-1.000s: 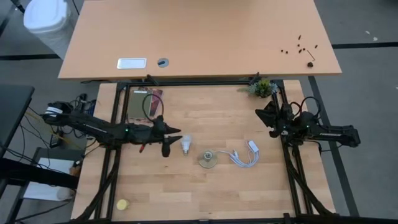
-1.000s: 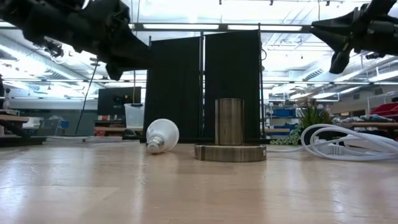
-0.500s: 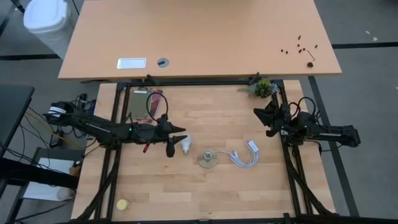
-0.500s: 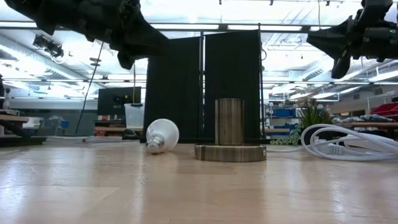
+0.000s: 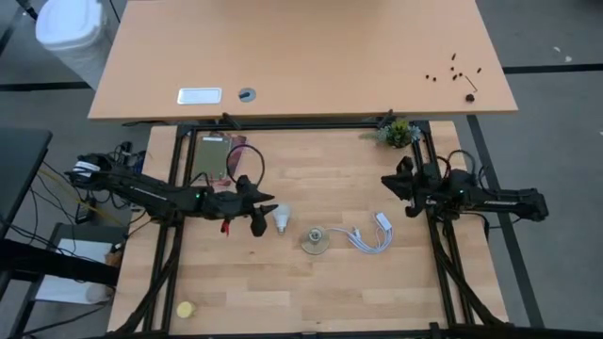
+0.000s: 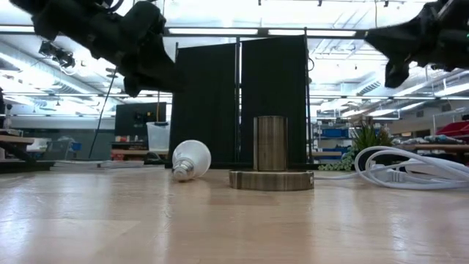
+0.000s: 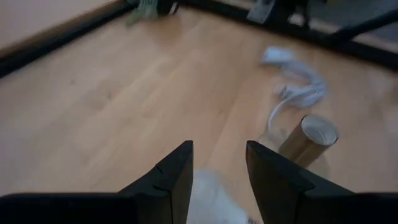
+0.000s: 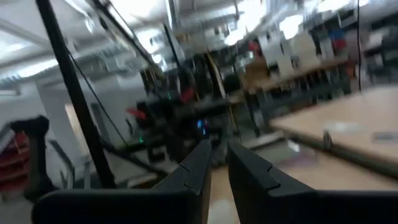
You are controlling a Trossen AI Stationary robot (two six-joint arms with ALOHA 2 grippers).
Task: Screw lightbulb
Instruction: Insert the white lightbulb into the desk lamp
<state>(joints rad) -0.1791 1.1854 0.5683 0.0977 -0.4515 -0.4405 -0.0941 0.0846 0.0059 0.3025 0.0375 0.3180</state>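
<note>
Approach step. Left pincer [image 5: 256,215], fingers parted and empty, hovers just left of the small white pear-shaped lightbulb [image 5: 281,218] lying on the wooden worktop [image 5: 311,282], left of the round silvery socket [image 5: 315,241]. Next: descend, grasp. Right pincer [image 5: 388,181], nearly closed, empty, waits far right.

White lightbulb [image 5: 281,219], pale wooden table [image 5: 311,282]
</note>
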